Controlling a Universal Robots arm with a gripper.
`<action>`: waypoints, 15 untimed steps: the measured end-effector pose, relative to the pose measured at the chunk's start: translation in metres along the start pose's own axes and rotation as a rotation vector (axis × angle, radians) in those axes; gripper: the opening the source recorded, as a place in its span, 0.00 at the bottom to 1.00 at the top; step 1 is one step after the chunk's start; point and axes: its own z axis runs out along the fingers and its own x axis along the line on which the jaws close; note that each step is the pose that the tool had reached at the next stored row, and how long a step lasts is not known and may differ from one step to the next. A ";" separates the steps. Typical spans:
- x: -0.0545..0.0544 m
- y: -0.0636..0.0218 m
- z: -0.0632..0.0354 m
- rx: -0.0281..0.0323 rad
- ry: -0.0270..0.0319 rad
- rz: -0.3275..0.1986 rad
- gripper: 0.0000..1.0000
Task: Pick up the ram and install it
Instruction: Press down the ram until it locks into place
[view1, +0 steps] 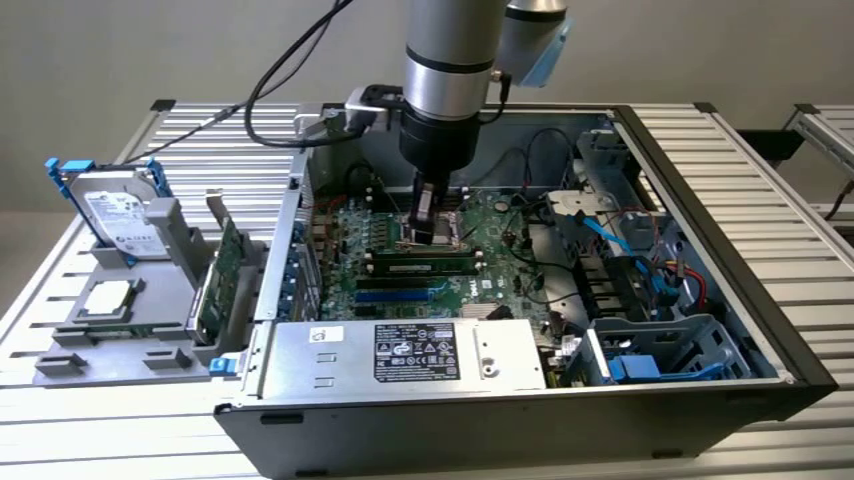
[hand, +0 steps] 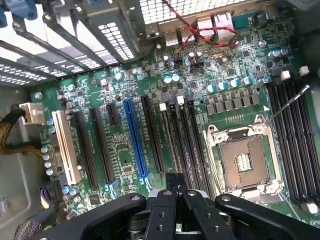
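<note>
1. The ram (view1: 422, 264) stands on edge in a slot at the middle of the exterior view, its green face with dark chips showing.
2. The gripper (view1: 424, 232) hangs directly above the ram; I cannot tell whether they touch.
3. In the wrist view the gripper (hand: 176, 192) has its black fingers (hand: 165, 210) drawn together.
4. The motherboard (hand: 125, 165) lies below, with an open processor socket (hand: 243, 161) lower right of the frame and a blue slot (hand: 135, 140) near its middle.
5. The computer case (view1: 694, 190) lies open on a slatted table (view1: 200, 130).
6. An expansion card (view1: 220, 275) and a hard drive (view1: 118, 215) sit at the exterior view's left.
</note>
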 end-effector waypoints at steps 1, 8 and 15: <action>0.000 0.0000 0.0000 -0.0007 -0.0010 0.018 0.11; 0.000 0.0000 0.0001 -0.0054 -0.0080 0.141 0.11; 0.000 0.0000 0.0003 -0.0103 -0.0151 0.269 0.11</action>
